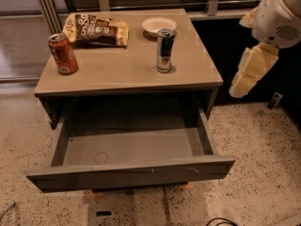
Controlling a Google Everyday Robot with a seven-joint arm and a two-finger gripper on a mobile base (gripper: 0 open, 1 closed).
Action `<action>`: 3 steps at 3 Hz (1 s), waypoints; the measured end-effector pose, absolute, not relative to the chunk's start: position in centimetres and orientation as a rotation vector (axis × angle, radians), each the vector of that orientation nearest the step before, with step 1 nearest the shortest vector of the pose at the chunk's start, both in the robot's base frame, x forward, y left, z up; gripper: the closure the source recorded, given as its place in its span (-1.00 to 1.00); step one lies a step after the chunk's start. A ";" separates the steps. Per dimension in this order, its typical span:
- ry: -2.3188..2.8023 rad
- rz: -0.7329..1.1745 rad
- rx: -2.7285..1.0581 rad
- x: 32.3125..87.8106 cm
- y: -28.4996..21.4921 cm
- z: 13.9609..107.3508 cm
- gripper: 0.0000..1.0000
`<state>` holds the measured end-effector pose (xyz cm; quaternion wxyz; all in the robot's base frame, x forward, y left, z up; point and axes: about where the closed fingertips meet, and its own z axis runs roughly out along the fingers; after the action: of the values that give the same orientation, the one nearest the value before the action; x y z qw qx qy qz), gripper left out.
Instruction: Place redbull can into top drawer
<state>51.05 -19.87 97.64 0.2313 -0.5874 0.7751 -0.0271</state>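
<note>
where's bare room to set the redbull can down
The top drawer is bare inside. On the table, the front strip between red soda can and redbull can is free; back edge is crowded by chip bag and bowl. The gripper hangs right of it.

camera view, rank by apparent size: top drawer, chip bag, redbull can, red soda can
1. top drawer
2. chip bag
3. redbull can and red soda can, about alike
The gripper hangs right of the table, away from both cans.
</note>
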 end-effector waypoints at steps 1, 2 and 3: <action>2.018 0.002 -1.550 57.1 -18.5 97.7 -1.00; 2.003 0.023 -1.525 58.3 -18.5 97.9 -1.00; 2.003 0.023 -1.525 58.3 -18.5 97.9 -1.00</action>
<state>58.34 -18.49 97.87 0.3071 -0.5765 0.7572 0.0088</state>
